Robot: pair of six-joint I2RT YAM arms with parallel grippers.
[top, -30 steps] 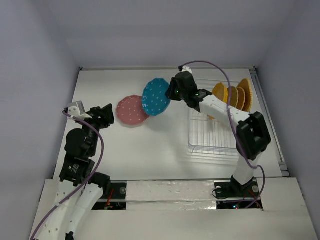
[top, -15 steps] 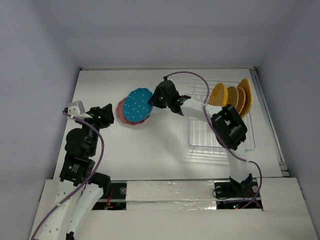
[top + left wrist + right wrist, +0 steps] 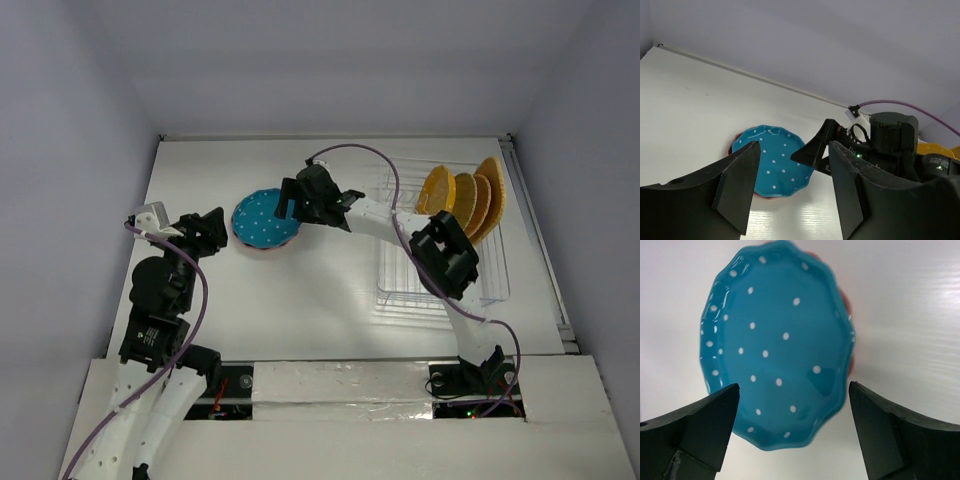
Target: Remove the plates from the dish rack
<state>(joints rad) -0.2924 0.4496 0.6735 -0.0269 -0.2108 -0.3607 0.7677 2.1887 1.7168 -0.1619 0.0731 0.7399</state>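
A blue plate with white dots [image 3: 262, 220] lies on a pink plate [image 3: 262, 249], of which only a thin rim shows, on the table left of centre. My right gripper [image 3: 288, 207] hovers at the blue plate's right edge, open, its fingers [image 3: 705, 420] standing wide of the plate [image 3: 775, 350] on either side. Several yellow-orange plates [image 3: 465, 195] stand upright at the far end of the clear wire dish rack [image 3: 440, 275]. My left gripper [image 3: 210, 228] waits left of the stack, open and empty [image 3: 794, 145], looking at the blue plate [image 3: 772, 165].
The white table ends at walls behind and on both sides. The right arm's purple cable [image 3: 370, 150] arcs over the rack's far left corner. The right gripper's dark body [image 3: 890, 137] fills the right of the left wrist view.
The right arm carried the blue plate leftwards and down onto the pink plate, then its jaws opened and let it go. The left arm has stayed still.
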